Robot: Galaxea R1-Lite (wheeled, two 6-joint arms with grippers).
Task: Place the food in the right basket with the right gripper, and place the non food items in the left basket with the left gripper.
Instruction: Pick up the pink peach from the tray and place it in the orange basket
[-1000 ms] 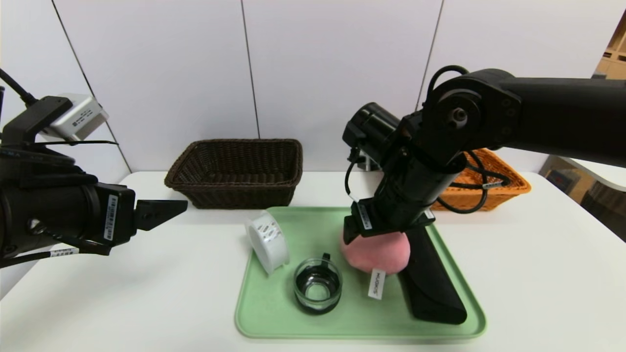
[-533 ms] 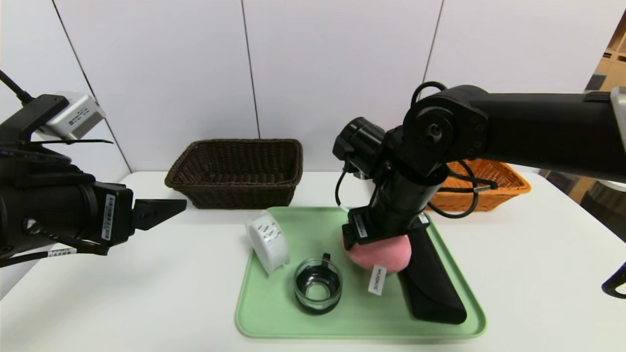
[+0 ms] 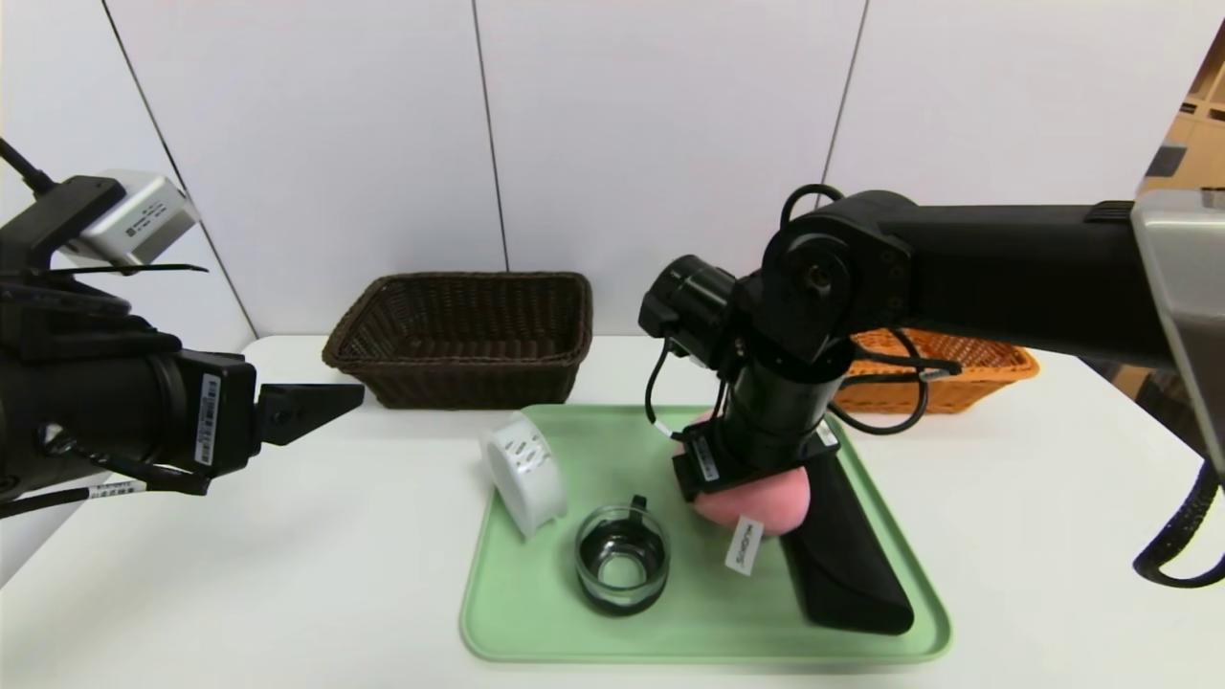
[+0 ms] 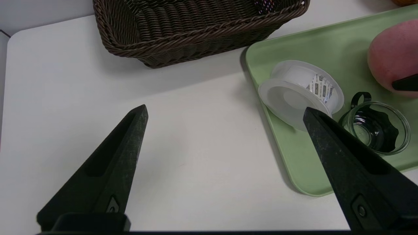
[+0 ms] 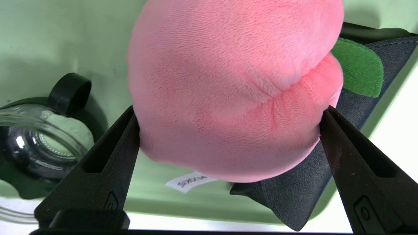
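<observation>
A lab-like test room. A plain white table [image 3: 287,574] stands against bare white wall panels [image 3: 660,144]. Wooden shelving [image 3: 1201,105] shows at the far right.

peach [image 3: 761,504] hemmed by glass cup [image 3: 621,559] and black case [image 3: 842,545], bare table [image 3: 287,555] left of tray [image 3: 536,622]
</observation>
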